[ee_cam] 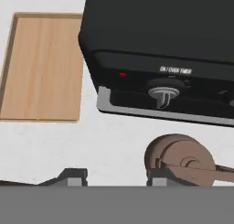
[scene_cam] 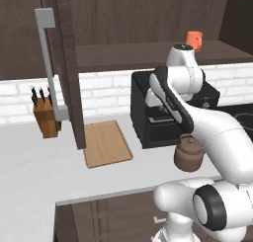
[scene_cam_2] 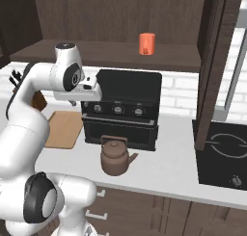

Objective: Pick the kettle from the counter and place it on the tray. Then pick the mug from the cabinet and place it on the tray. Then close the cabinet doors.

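The dark-brown kettle (scene_cam: 189,154) (scene_cam_2: 115,158) stands on the grey counter (scene_cam_2: 169,167) in front of a black toaster oven. In the hand view the kettle (ee_cam: 180,159) lies at the lower right, its left edge just behind one fingertip (ee_cam: 160,177). My gripper (scene_cam_2: 73,103) (ee_cam: 116,178) hangs open well above the counter, in front of the oven, with only bare worktop between its fingers. The light-wood tray (scene_cam: 106,143) (scene_cam_2: 62,129) (ee_cam: 43,67) lies empty left of the oven. The orange mug (scene_cam: 194,39) (scene_cam_2: 147,43) stands on the open cabinet's shelf (scene_cam_2: 111,54).
The black toaster oven (scene_cam: 168,112) (scene_cam_2: 123,110) (ee_cam: 169,40) sits behind the kettle, right of the tray. One open cabinet door (scene_cam: 66,63) with a grey bar handle juts out over the tray's left edge; another (scene_cam_2: 217,61) stands at the right. A knife block (scene_cam: 47,115) and a cooktop (scene_cam_2: 224,153) flank the area.
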Available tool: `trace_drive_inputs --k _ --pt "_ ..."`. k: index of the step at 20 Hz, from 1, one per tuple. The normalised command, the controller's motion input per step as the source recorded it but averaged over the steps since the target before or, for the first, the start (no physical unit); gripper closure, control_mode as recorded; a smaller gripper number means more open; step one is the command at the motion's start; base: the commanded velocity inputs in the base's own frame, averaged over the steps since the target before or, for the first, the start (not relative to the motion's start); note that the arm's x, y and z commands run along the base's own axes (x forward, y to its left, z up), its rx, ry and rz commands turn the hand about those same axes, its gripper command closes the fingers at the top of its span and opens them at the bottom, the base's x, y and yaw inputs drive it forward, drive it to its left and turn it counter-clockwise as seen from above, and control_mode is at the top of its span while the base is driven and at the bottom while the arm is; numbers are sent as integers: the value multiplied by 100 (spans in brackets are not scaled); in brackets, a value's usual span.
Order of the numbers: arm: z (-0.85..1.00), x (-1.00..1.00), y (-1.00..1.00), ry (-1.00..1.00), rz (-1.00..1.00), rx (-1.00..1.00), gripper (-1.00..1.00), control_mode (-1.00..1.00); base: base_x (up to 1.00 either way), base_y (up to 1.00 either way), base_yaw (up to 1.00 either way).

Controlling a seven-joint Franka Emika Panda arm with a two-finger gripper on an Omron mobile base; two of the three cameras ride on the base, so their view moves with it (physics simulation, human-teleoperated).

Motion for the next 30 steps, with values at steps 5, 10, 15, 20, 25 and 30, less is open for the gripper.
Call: trace_drive_inputs --k 5,10,15,20,25,30 --pt "-5 -13 -28 0 -20 3 -100 -100 0 0 0" --pt "-26 -9 -73 5 -73 15 -100 -100 0 0 0" --pt "-5 4 -60 10 -29 15 -100 -100 0 0 0" --pt "-29 9 -30 3 -13 4 -100 -100 0 0 0" --pt "-41 0 -1 0 -9 0 -100 -100 0 0 0" --pt "-49 0 0 0 -8 1 -100 -100 0 0 0"
